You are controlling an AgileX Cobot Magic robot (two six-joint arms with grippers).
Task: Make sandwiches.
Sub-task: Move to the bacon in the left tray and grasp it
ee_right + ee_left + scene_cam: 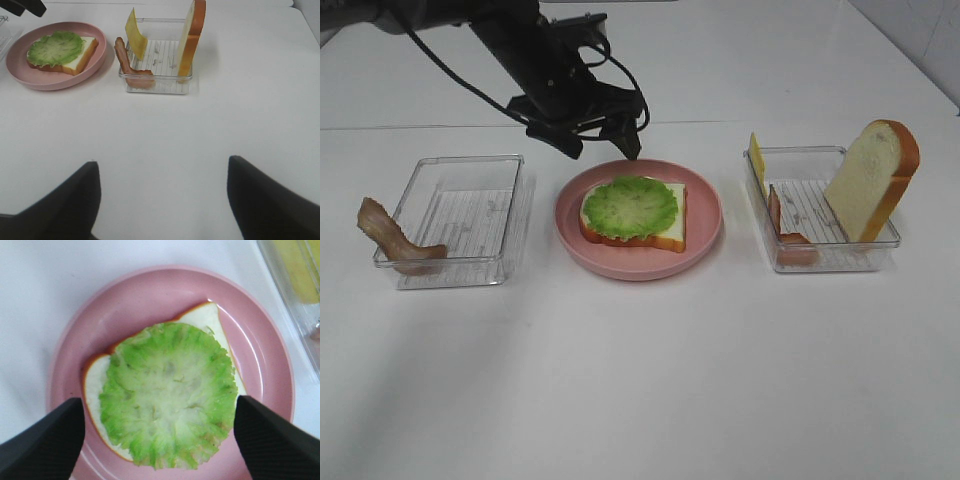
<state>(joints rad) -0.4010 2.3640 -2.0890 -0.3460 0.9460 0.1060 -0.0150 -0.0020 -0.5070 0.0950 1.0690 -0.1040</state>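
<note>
Sandwich stack (632, 222), half built, on the pink plate (705, 215).
You see the lettuce leaf (631, 205) lying on one bread slice (668, 237); your left gripper (602, 148) hovers over it, fingers (45, 440) apart. Your right gripper (162, 162), fingers also apart, hangs over the surface (165, 125); second bread slice (870, 180), cheese (757, 160) and bacon (782, 228) stand in the right tray (820, 266).

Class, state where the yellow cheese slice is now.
In the exterior high view the yellow cheese slice leans on the left wall of the right-hand clear tray, beside a bacon strip, right of the pink plate.
</note>
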